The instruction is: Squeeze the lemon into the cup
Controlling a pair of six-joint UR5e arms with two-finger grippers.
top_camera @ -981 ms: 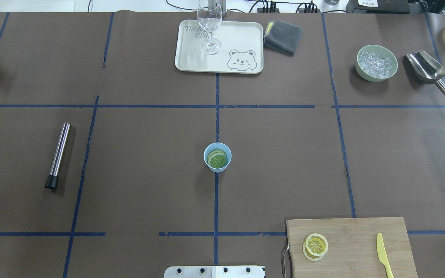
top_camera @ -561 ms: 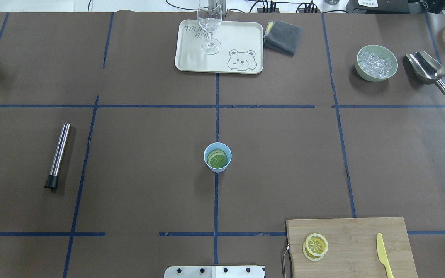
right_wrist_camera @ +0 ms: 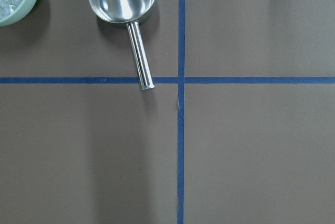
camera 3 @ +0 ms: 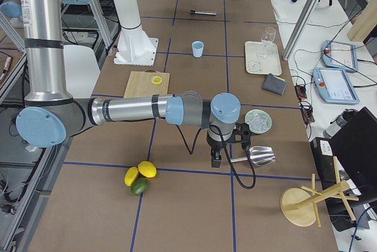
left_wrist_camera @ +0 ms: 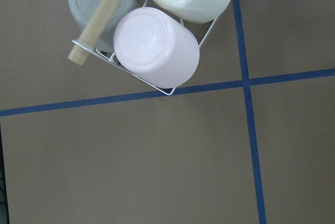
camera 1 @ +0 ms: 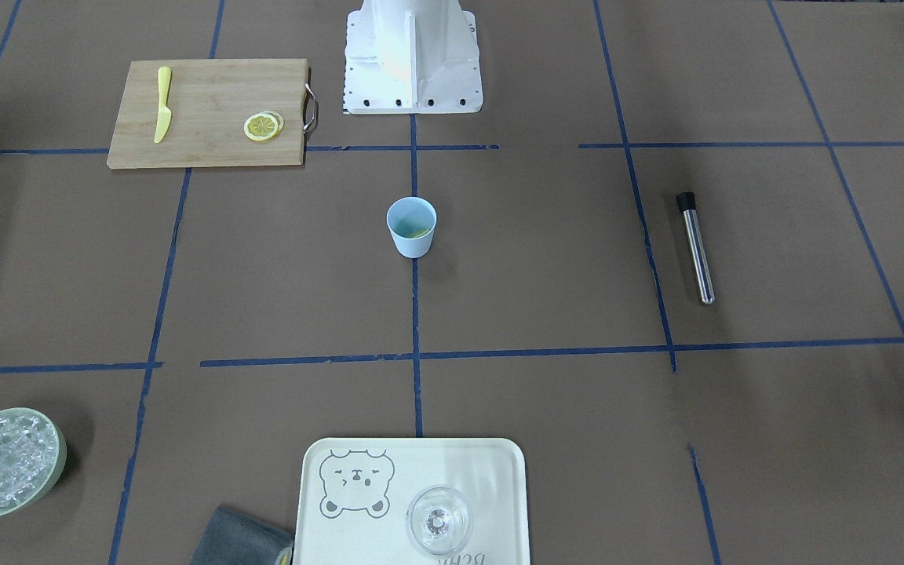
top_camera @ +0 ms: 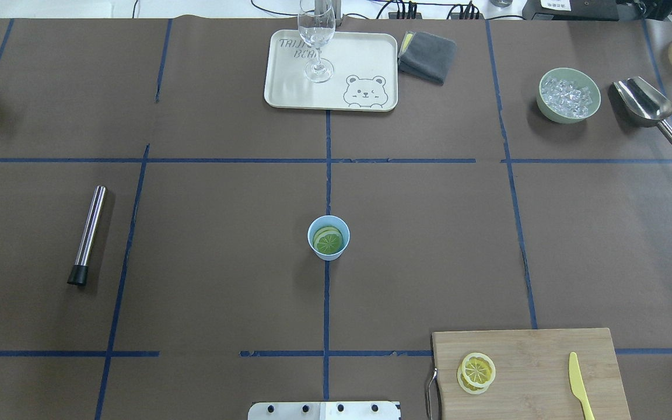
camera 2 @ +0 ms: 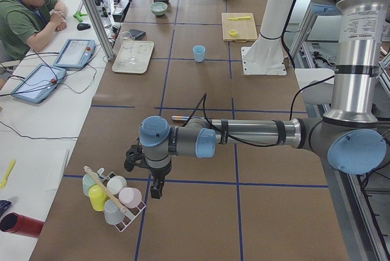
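Note:
The light-blue cup (top_camera: 329,256) stands upright at the table's middle, also in the front-facing view (camera 1: 411,245). A round citrus slice (top_camera: 328,240) lies inside it and looks greenish from overhead. Lemon slices (top_camera: 476,371) lie stacked on the wooden cutting board (top_camera: 540,361) at the near right, far from the cup. My left gripper (camera 2: 155,188) hangs at the table's far left end beside a rack of cups (camera 2: 113,197); I cannot tell whether it is open or shut. My right gripper (camera 3: 215,159) hangs near the metal scoop (camera 3: 256,156); its state I cannot tell either.
A yellow plastic knife (top_camera: 580,385) lies on the board. A tray (top_camera: 359,58) holds a clear glass (top_camera: 317,41), with a grey cloth (top_camera: 427,55) beside it. A bowl of ice (top_camera: 568,96) sits far right. A steel rod (top_camera: 87,233) lies left. A person (camera 2: 30,11) sits at the side desk.

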